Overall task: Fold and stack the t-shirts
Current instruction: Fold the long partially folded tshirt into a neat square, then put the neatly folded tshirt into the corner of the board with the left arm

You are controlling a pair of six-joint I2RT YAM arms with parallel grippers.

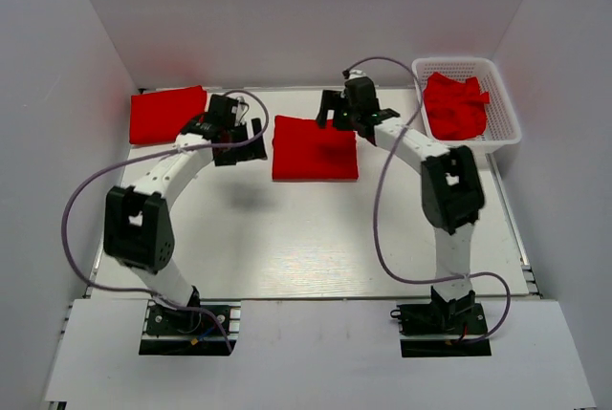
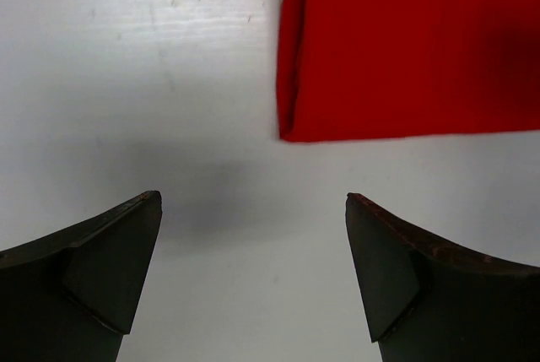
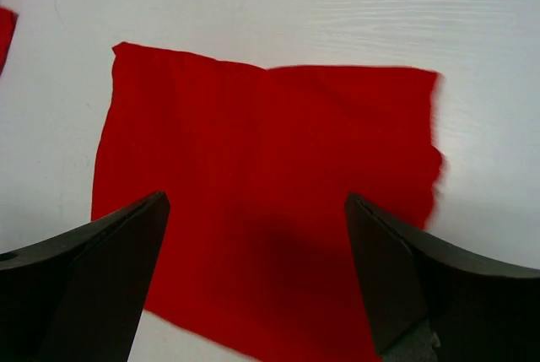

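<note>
Two red shirts are lying folded on the bench point(image 1: 287, 238), unstacked: the centre shirt point(image 1: 315, 148) and the far-left shirt point(image 1: 168, 114). Crumpled shirts point(image 1: 454, 104) are waiting in the basket point(image 1: 459, 62). The left hand point(image 2: 253, 200) and right hand point(image 3: 257, 200) are hovering empty, fingers apart.

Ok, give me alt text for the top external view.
A folded red t-shirt lies on a white table, with the left gripper by its left edge and the right gripper at its far right corner. A second folded red shirt sits far left; a white plastic mesh basket far right holds crumpled red cloth.
</note>
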